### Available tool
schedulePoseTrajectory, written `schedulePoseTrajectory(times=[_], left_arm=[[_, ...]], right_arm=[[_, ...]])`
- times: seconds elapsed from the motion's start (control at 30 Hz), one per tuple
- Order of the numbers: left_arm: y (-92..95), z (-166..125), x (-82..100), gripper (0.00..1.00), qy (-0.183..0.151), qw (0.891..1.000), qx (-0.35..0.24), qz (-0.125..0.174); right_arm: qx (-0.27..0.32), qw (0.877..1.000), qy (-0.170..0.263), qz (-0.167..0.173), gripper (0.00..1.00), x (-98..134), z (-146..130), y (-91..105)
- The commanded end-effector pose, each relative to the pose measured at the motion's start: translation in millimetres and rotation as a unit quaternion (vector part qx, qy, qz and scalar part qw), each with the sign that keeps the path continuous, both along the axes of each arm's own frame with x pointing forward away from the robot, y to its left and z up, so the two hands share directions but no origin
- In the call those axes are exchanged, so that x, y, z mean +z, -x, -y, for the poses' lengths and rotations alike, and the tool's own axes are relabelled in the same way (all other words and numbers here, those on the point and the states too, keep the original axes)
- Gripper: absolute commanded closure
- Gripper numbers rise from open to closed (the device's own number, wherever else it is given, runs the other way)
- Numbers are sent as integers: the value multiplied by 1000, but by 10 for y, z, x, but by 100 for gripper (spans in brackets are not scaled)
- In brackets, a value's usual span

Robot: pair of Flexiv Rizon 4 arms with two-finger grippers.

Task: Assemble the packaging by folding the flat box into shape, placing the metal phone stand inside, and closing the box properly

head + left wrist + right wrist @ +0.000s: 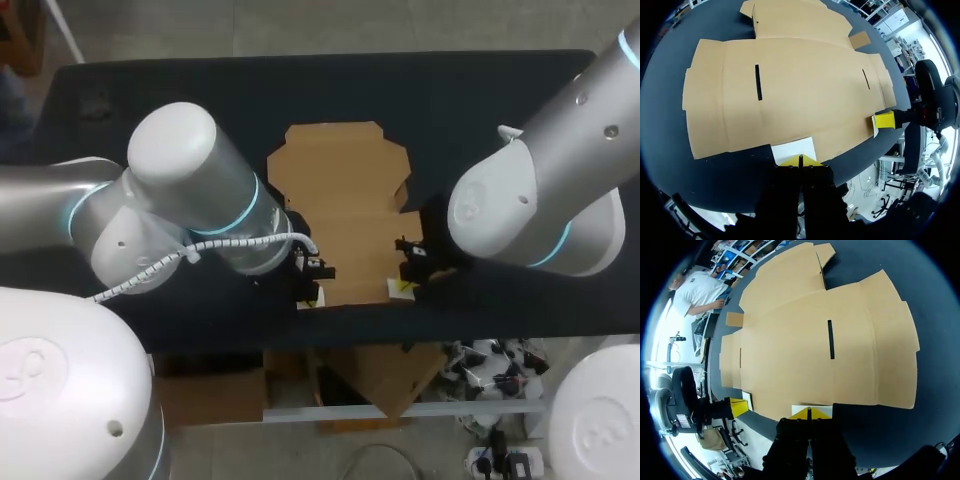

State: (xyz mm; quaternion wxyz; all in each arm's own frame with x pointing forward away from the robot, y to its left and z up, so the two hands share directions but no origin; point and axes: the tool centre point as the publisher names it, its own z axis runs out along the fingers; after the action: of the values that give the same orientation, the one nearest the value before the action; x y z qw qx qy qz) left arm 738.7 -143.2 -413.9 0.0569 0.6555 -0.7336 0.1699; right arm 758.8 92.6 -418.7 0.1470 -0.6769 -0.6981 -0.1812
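Head view: flat box (340,200) spread unfolded at the middle of the dark bench (150,100), near edge close to the bench's front rim. Left jaws down at that edge's left corner, right jaws at its right corner, box between the two; too small here to tell apart from together.

Left wrist view: left jaws pressed together, yellow fingertips (791,161) meeting along a thin seam, nothing between them. Tips right at the box's near edge, against a white patch (794,149); cardboard stretching flat ahead.

Right wrist view: right jaws likewise closed tip to tip, nothing clamped, at the near edge by another white patch, box flat ahead.
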Motion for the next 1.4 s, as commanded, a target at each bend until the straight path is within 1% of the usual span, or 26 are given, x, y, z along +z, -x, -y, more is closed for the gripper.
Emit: schedulePoseTrajectory(times=[0.03, 0.07, 0.3, 0.4, 0.47, 0.5, 0.57, 0.63, 0.67, 0.77, 0.8, 0.83, 0.87, 0.93, 1.0, 1.03, 1.13, 1.4], left_arm=[[3, 73, -80, 100, -18, 1000, 7, 3], [4, 72, -85, 100, -23, 1000, 12, 5], [4, 50, -112, 100, -29, 999, 19, 2], [10, 37, -112, 100, -30, 999, 20, 0], [19, 23, -80, 100, -29, 999, 21, 0], [21, 14, -56, 100, -29, 999, 20, 2], [21, -11, 3, 100, -25, 1000, 18, 5], [15, -69, 128, 100, -24, 999, 17, 13], [11, -97, 182, 100, -23, 999, 17, 18], [-3, -191, 321, 100, -21, 999, 19, 30], [-10, -230, 366, 100, -17, 999, 20, 33], [-23, -293, 421, 100, -11, 999, 21, 35], [-31, -327, 448, 100, -10, 999, 23, 36], [-47, -438, 528, 100, -2, 999, 27, 39], [-57, -508, 574, 100, 0, 999, 31, 41], [-64, -560, 614, 100, 1, 999, 32, 42], [-72, -668, 691, 100, 5, 998, 36, 44], [-66, -914, 846, 100, 12, 998, 47, 49]], right_arm=[[-5, 1000, 16, 3, 100, -110, -71, 4], [-6, 1000, 18, 2, 100, -126, -76, 2], [-8, 1000, 28, 0, 100, -196, -111, 0], [-9, 1000, 24, 6, 100, -191, -116, 15], [-11, 1000, 19, 18, 100, -139, -108, 38], [-13, 999, 19, 23, 100, -104, -100, 50], [-12, 999, 5, 40, 100, -27, -73, 75], [-18, 998, -7, 62, 100, 101, -12, 109], [-14, 997, -20, 73, 100, 147, 21, 119], [-22, 995, -31, 91, 100, 263, 131, 134], [-14, 994, -48, 100, 100, 299, 184, 138], [-22, 993, -48, 104, 100, 338, 249, 141], [-27, 993, -46, 105, 100, 352, 270, 141], [-17, 991, -66, 113, 100, 393, 357, 135], [-16, 991, -71, 116, 100, 414, 410, 123], [-8, 989, -82, 119, 100, 429, 450, 112], [-1, 988, -96, 123, 100, 457, 538, 84], [11, 983, -128, 128, 100, 485, 760, 49]])
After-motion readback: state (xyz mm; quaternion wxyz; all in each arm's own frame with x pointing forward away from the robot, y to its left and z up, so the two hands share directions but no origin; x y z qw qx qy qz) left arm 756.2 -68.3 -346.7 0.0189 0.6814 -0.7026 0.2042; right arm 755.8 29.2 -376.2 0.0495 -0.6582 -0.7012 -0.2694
